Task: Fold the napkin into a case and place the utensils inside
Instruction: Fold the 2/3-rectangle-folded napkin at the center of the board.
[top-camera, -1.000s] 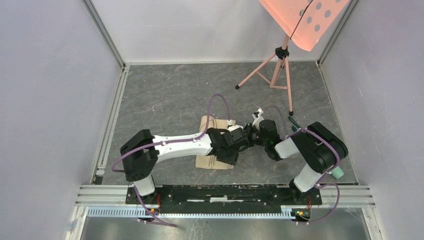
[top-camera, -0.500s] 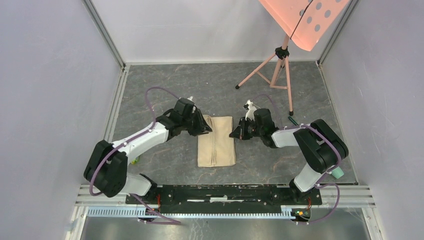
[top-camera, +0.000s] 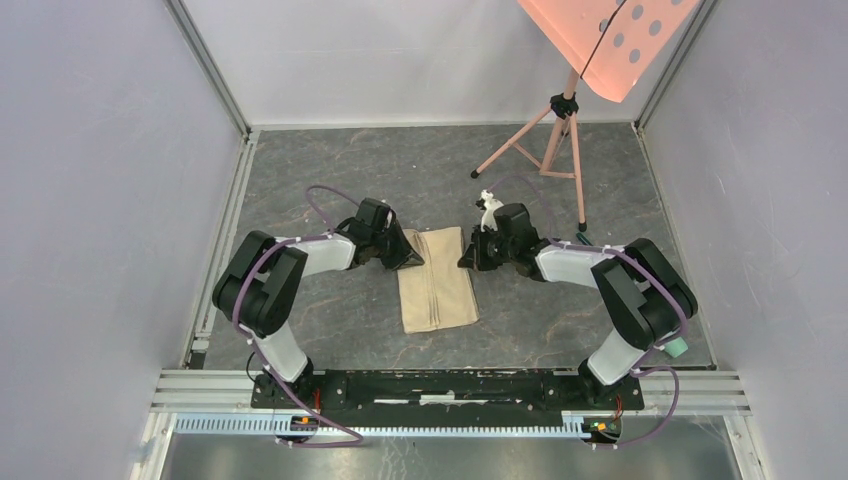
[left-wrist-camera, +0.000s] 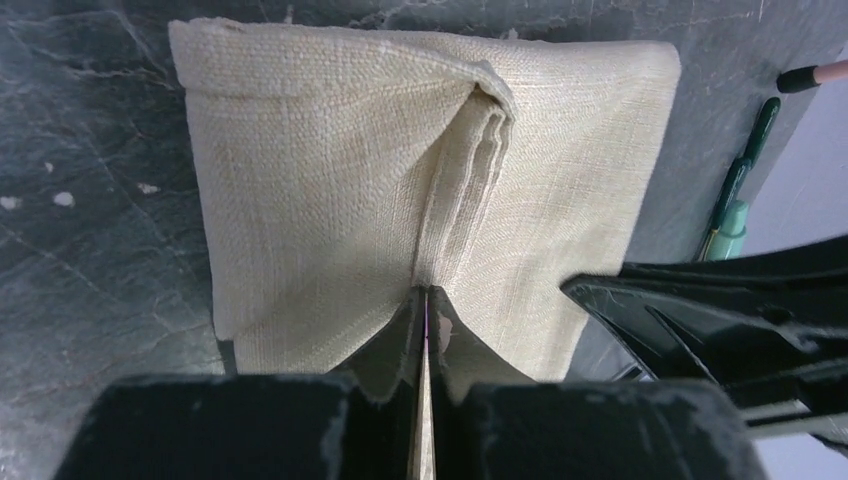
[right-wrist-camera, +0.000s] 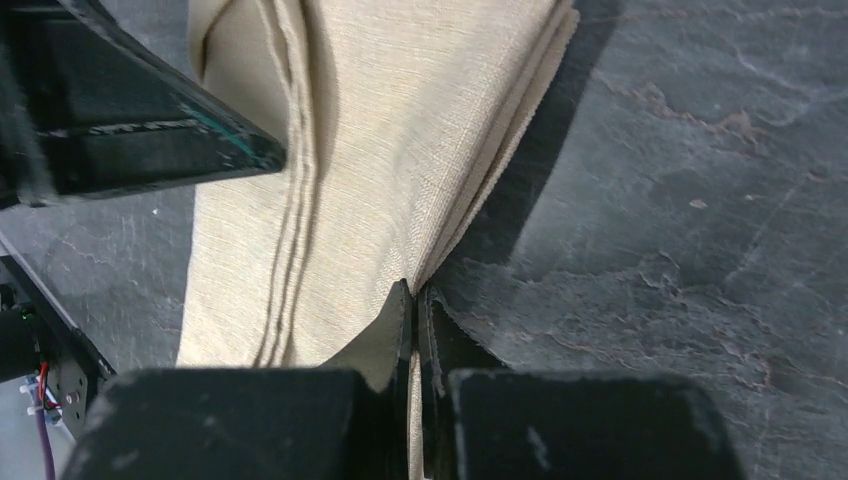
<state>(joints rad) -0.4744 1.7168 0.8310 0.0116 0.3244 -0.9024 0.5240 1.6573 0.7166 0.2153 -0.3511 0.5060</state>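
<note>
The beige napkin (top-camera: 437, 290) lies on the grey table as a narrow folded rectangle, its long side running away from the arm bases. My left gripper (top-camera: 414, 261) is shut on the fold along the napkin's middle. In the left wrist view the cloth (left-wrist-camera: 380, 170) is pinched between the closed fingertips of the left gripper (left-wrist-camera: 425, 300), with a raised fold running up its middle. My right gripper (top-camera: 466, 263) is shut on the napkin's right edge, short of the far corner. The right wrist view shows the cloth's (right-wrist-camera: 400, 130) layered edge clamped in the right gripper (right-wrist-camera: 413, 298). Dark green utensils lie at the right.
A pink music stand (top-camera: 560, 130) stands at the back right, one foot (left-wrist-camera: 815, 75) near the cloth. The dark green utensils lie right of the right gripper. A mint-green cylinder (top-camera: 676, 346) sits by the right arm's base. Walls enclose three sides.
The left arm swung off the napkin to the left, then its gripper came to the fold along the napkin's middle and shut on it. The right gripper shifted back a little along the napkin's right edge.
</note>
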